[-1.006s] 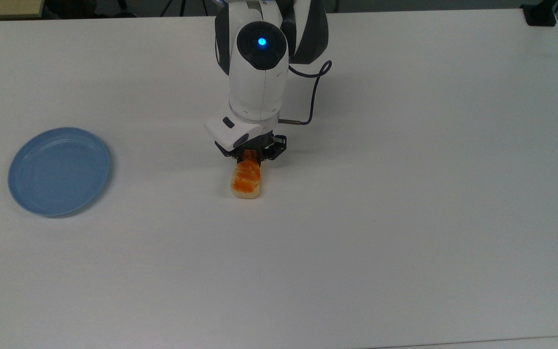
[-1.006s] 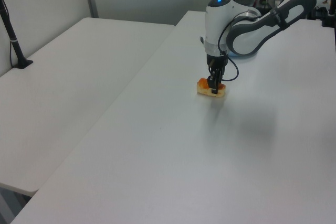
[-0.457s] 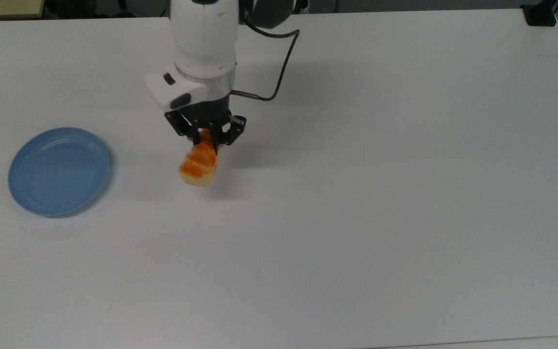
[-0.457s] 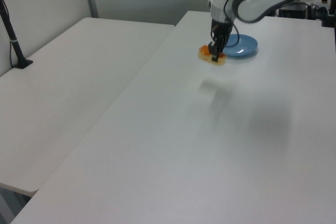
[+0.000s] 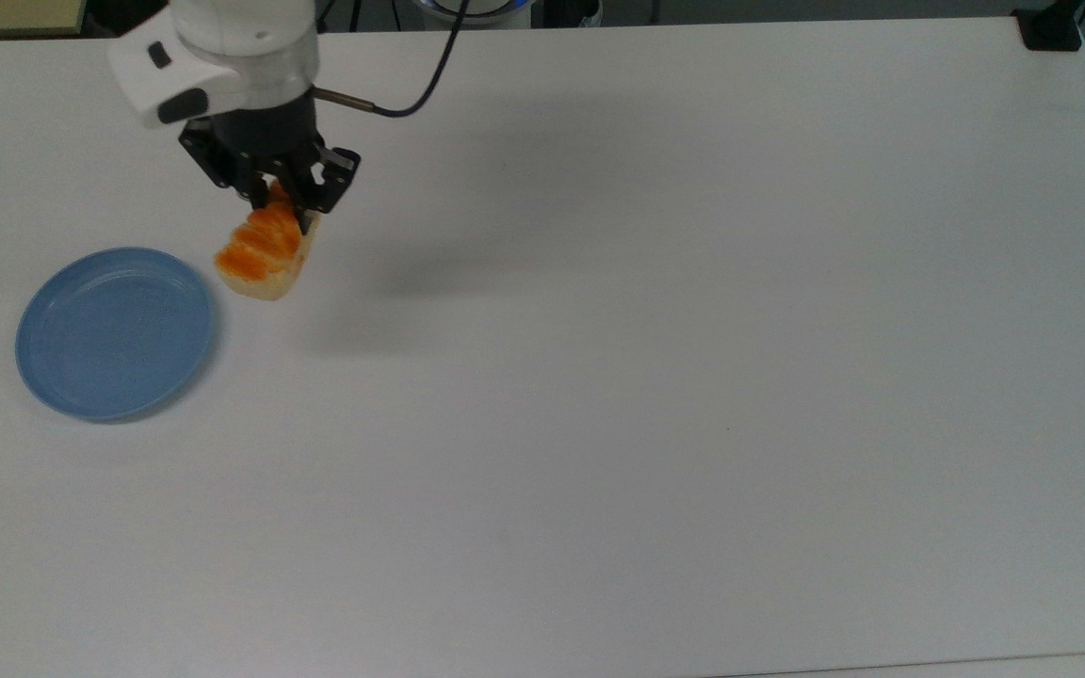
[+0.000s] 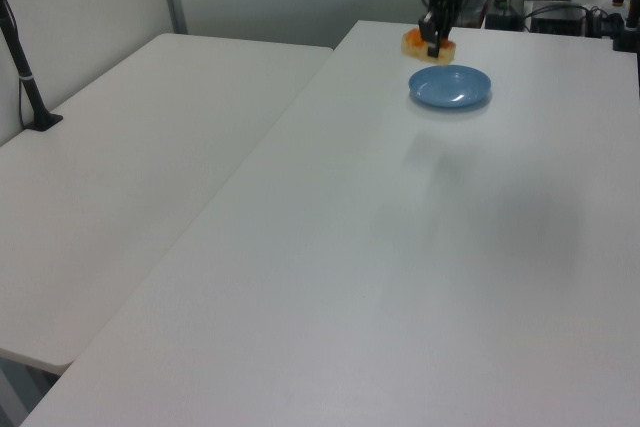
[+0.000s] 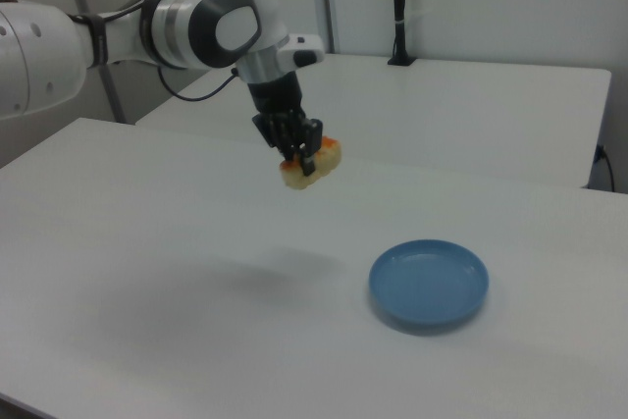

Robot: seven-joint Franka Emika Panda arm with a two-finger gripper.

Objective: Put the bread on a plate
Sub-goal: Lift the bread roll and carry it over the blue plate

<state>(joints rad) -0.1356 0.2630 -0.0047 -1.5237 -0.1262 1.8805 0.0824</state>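
Bench: a wide white surface that carries the plate; another white table stands beside it in the left view and the right view.

Arm: a white robot arm with dark joints, reaching in over the bench's far edge in the top view, towards the top view's left corner.

Plate: a round light-blue dish with a raised rim, lying flat near the bench's left edge in the top view. Nothing is in it.

Gripper: black, pointing down, raised well above the bench. Its fingers pinch the bread around its middle.

Bread: a small oblong loaf, orange-brown and bumpy on top, pale at the sides. It hangs in the air, clear of the bench, with its shadow lying apart from it on the surface in the right view.

Bread's long axis: it slants through the fingers down towards the plate in the top view, one end leading.

Bread to plate: in the top view the leading end sits just beside the plate's far-right rim, not yet over the middle. In the right view the loaf hangs high and off to the left of the plate.

Next move, as a judgement: carry the loaf further over the plate's middle, then lower it before the fingers let go.
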